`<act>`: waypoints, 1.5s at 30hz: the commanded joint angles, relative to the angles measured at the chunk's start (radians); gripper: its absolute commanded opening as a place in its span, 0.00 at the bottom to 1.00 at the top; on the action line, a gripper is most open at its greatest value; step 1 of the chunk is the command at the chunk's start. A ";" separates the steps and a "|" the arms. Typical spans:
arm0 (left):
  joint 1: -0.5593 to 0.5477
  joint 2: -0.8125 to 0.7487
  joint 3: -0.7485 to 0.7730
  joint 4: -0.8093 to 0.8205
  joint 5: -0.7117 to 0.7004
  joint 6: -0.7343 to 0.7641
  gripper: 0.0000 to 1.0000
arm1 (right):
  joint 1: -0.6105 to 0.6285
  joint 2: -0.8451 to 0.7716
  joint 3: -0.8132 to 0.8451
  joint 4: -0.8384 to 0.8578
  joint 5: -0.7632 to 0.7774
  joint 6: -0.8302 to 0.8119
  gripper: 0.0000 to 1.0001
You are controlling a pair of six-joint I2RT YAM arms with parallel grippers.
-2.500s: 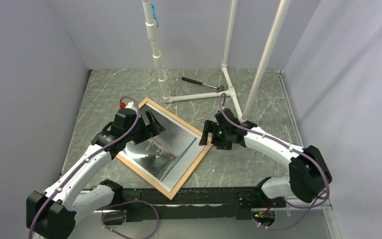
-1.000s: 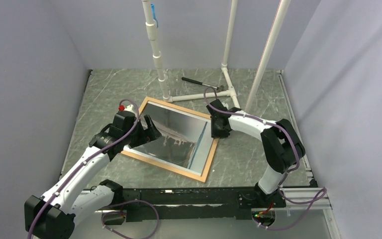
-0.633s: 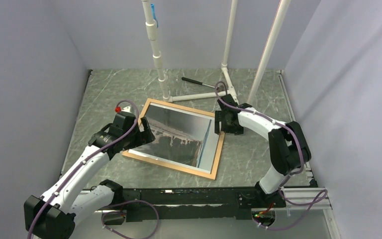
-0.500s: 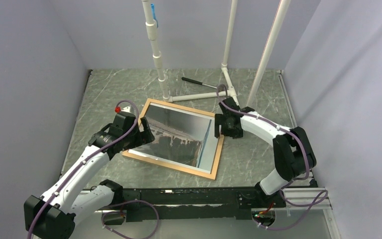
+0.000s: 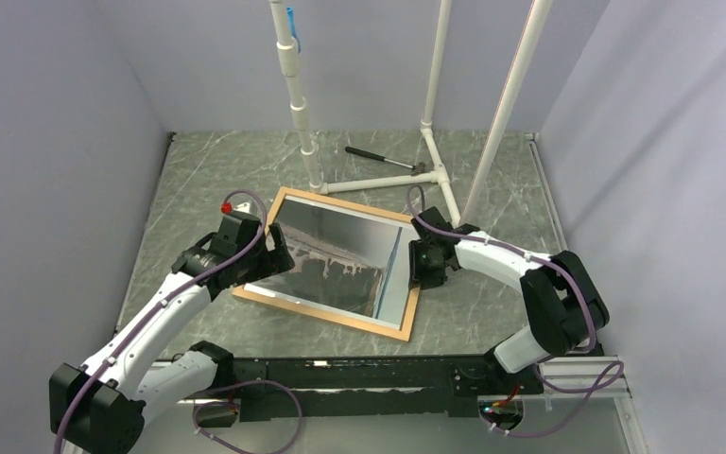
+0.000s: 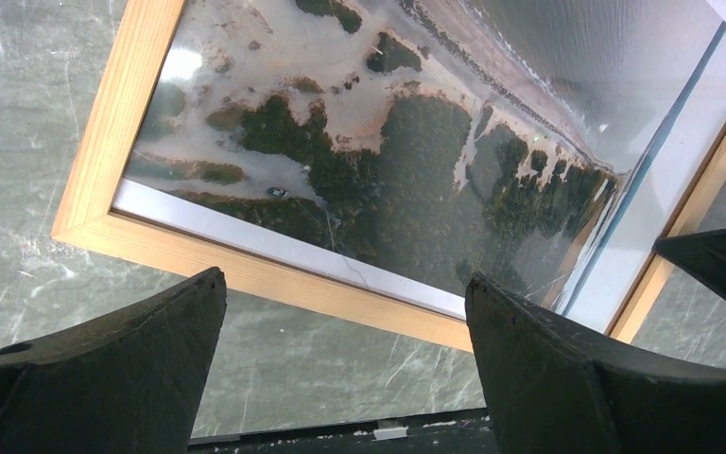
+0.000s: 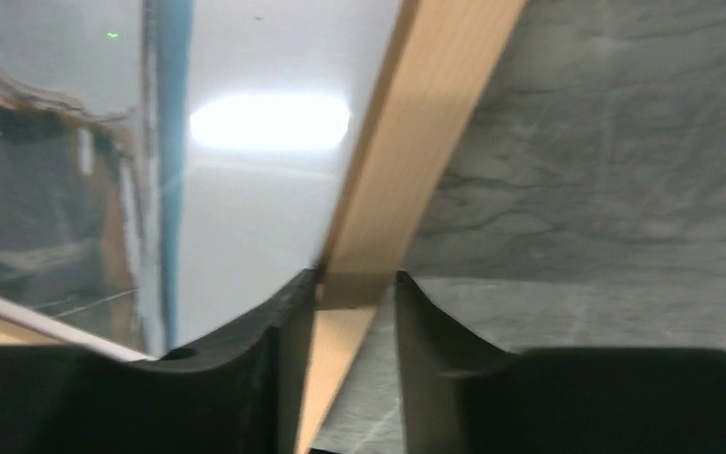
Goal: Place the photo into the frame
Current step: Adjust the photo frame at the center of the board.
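While the photo [image 5: 331, 260] lies inside the frame [image 5: 317, 314] in the middle of the worktop [image 5: 492, 293] — nudge gently.
Left gripper [image 6: 345, 279] hangs wide open; right gripper [image 7: 354, 276] straddles the rail facing the worktop's right edge — closing on it.

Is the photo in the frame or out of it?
In: the photo lies within the frame, wood border on every visible side; whether it is fully seated, cannot tell.

Two white-shelled arms, left arm [image 5: 165, 317] at 8 o'clock, right arm [image 5: 492, 253] at 4 o'clock: black joint housings [image 5: 558, 312], looping purple cables [image 5: 246, 193], matte black wedge-shaped end effector fingers [image 6: 567, 378].
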 commanded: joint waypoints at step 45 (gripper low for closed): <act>0.172 0.120 -0.239 0.269 0.170 0.013 0.99 | 0.014 0.110 0.127 0.019 0.105 -0.071 0.75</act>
